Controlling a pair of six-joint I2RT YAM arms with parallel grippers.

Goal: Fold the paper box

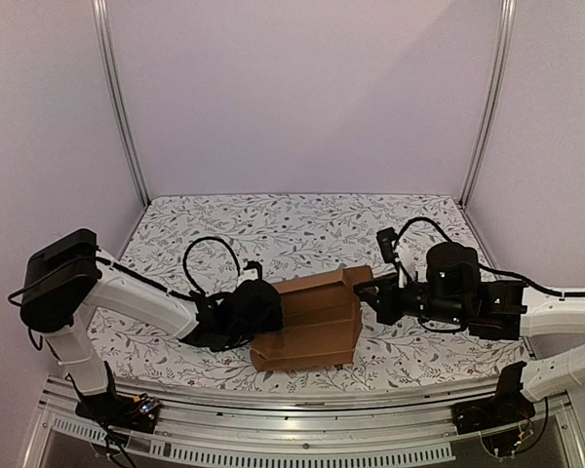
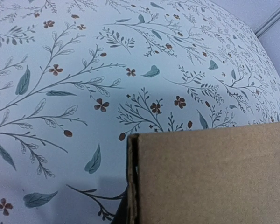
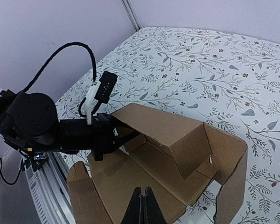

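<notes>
The paper box (image 1: pixel 312 327) is plain brown cardboard, lying half folded on the table between the two arms. In the right wrist view one long wall (image 3: pixel 177 135) is folded over the floor panel, and end flaps stand up at the sides. My left gripper (image 1: pixel 273 307) is shut on the left end of that folded wall, as the right wrist view shows (image 3: pixel 119 135). In the left wrist view the doubled cardboard edge (image 2: pixel 133 177) fills the lower right and hides the fingers. My right gripper (image 3: pixel 143 204) is shut and empty over the floor panel, at the box's right side (image 1: pixel 366 292).
A floral tablecloth (image 1: pixel 273 224) covers the table. Metal frame posts (image 1: pixel 122 107) (image 1: pixel 487 97) rise at the back corners before pale walls. A metal rail (image 1: pixel 273 400) runs along the near edge by the arm bases.
</notes>
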